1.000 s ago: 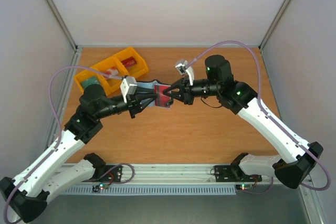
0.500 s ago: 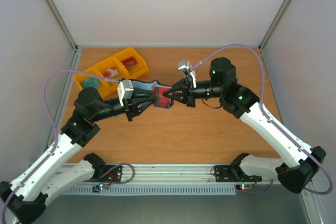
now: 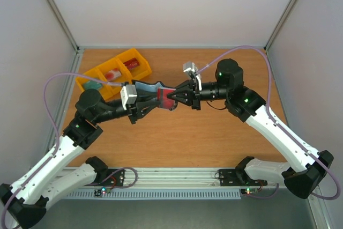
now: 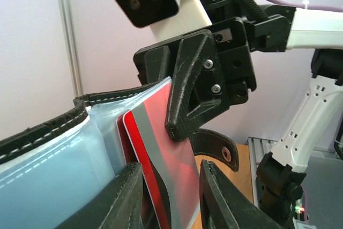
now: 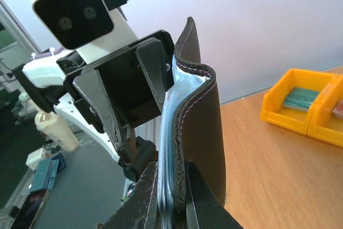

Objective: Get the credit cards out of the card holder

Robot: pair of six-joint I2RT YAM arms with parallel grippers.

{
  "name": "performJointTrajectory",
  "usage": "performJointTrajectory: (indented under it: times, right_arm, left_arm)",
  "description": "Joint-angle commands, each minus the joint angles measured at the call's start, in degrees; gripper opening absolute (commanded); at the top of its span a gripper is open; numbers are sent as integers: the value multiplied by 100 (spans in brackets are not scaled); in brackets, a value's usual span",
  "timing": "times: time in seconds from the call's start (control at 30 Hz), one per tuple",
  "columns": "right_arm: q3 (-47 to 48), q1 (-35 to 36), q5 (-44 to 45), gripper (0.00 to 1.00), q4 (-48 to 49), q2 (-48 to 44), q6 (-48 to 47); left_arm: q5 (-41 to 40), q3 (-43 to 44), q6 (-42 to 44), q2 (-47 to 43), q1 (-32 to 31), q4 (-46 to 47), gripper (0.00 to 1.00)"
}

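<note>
Above the counter, the right end effector is clamping one black card holder by its edge. The left end effector is straddling one red credit card sticking out of it, and we cannot tell whether it is gripping. Three yellow bins are each holding small items.

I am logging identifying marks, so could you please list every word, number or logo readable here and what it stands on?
No legible text anywhere.
On the red card: red with a grey band, no print showing.
On the card holder: no brand mark visible.
In the yellow bins: contents too small to read.
</note>
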Motion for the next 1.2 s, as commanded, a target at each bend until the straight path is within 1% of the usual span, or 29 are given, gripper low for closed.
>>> performJointTrajectory:
  times: [0.0,0.07,0.23,0.3,0.37,0.43,0.47,0.53,0.6,0.67,0.7,0.77,0.83,0.9,0.97,1.03,1.1,1.17]
  right_arm:
    - [237,374,-1353,1,570,-57,-341]
    - [249,415,-1448,1,691,-17,-306]
    - [321,618,-1081,1,487,-20,-640]
    - [329,689,-891,1,359,-88,-767]
    - [335,755,-503,1,194,-135,-899]
    - [402,848,134,1,-66,-139,-1072]
    - [441,912,405,1,-188,-125,-1169]
    - [468,1031,744,1,-304,-89,-1329]
    - [475,1119,767,1,-357,-77,-1445]
    - [501,1131,559,1,-455,-32,-1520]
    - [516,1137,435,1,-516,-13,-1560]
    - [538,1133,143,1,-686,11,-1670]
    - [528,1129,-21,1,-861,-7,-1735]
    - [455,1129,37,1,-1022,-62,-1767]
    - [326,1101,181,2,-1130,-113,-1711]
    - [154,1045,456,6,-1064,-109,-1410]
    - [-39,935,492,8,-893,18,-966]
    - [-221,787,171,11,-635,232,-459]
  left_arm:
    - [907,-21,737,242,-182,37,28]
    - [1028,-32,1044,212,-209,44,22]
    - [545,-22,1416,214,-210,-121,19]
    - [517,-20,1423,204,-215,-300,17]
    - [656,-41,1460,177,-216,-422,15]
    - [701,-46,1554,193,-223,-565,15]
    - [619,-46,1584,225,-232,-685,17]
    - [164,-46,1557,273,-228,-793,17]
    - [-359,-39,1431,296,-227,-860,15]
    - [-513,-55,1382,274,-225,-910,12]
    - [-449,-55,1387,254,-225,-944,9]
    - [-172,-55,1405,220,-220,-1013,1]
    - [101,-70,1363,172,-224,-1089,0]
    - [200,-90,1143,122,-223,-1175,0]
    - [15,-126,673,136,-224,-1284,0]
    - [-229,-168,-535,276,-172,-1439,0]
    - [11,-277,-1455,473,-130,-1424,0]
    - [562,-485,-1967,653,-126,-1048,0]
